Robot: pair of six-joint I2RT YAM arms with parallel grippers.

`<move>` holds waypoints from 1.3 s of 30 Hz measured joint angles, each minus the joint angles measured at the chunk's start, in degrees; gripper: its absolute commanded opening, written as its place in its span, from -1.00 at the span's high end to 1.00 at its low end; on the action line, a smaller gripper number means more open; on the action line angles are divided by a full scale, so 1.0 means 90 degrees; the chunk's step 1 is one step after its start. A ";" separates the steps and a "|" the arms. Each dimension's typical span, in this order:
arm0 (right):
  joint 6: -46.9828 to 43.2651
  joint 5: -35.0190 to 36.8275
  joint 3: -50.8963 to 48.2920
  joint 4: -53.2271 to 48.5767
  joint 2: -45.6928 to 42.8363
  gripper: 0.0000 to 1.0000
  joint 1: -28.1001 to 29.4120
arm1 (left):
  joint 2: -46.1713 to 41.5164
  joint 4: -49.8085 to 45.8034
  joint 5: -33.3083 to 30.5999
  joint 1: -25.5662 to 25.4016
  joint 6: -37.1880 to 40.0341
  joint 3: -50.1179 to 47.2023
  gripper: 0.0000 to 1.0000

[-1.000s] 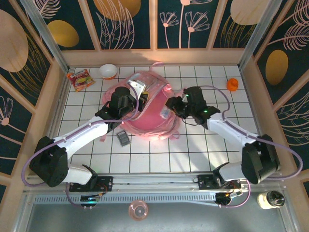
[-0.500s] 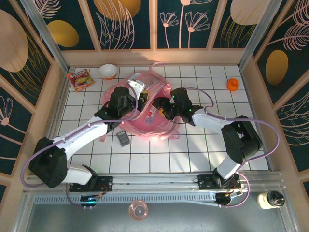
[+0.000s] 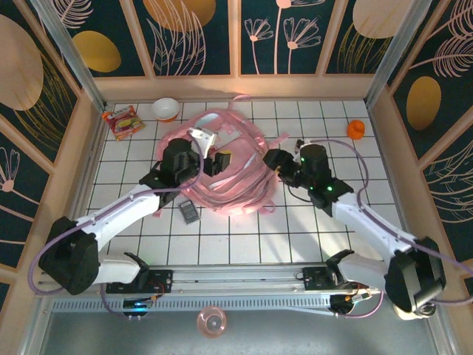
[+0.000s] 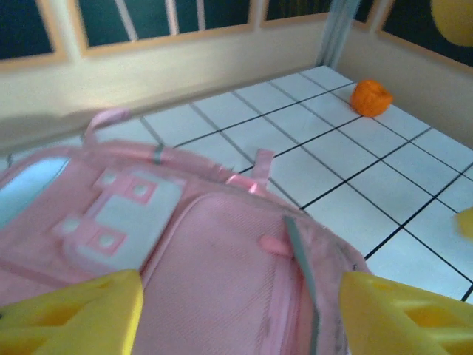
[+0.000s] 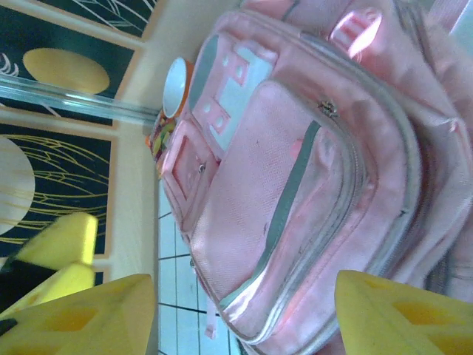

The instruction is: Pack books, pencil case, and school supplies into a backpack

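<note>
Both arms reach over the pink backpack (image 3: 229, 188), which lies flat on the tiled table (image 3: 295, 229), its outline blurred from above. The left gripper (image 4: 236, 318) hangs above the front pockets (image 4: 222, 251) with its jaws spread wide, gripping nothing. The right gripper (image 5: 240, 310) is likewise spread and empty at the bag's right side. The main zip is open but the flap has fallen shut, so what the bag holds is hidden. The grey calculator (image 3: 189, 212) lies on the table outside the bag, just beside its near-left edge.
</note>
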 measured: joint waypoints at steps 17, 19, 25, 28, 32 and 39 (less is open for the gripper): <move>-0.0194 -0.0578 -0.0369 -0.0182 0.0952 -0.25 0.0627 | 0.0075 0.0097 0.1605 0.2516 -0.1751 -0.1433 -0.48; -0.0204 -0.0595 -0.0333 -0.0177 0.1044 -0.25 0.0682 | 0.0359 0.0129 0.1758 0.2574 -0.1787 -0.1406 -0.45; -0.0372 -0.0500 -0.0141 -0.0253 0.1277 -0.25 0.0925 | 0.1229 -0.0182 0.2225 0.2674 -0.1795 -0.0920 -0.40; -0.0481 -0.0430 0.0007 -0.0274 0.1389 -0.25 0.1044 | 0.1243 -0.0313 0.2341 0.2705 -0.1780 -0.0877 -0.37; -0.0532 -0.0391 0.0109 -0.0277 0.1513 -0.24 0.1110 | 0.0981 -0.0466 0.2390 0.2715 -0.1780 -0.1030 -0.38; -0.0614 -0.0389 0.0170 -0.0304 0.1673 -0.25 0.1161 | 0.0704 -0.0663 0.2399 0.2715 -0.1775 -0.1256 -0.48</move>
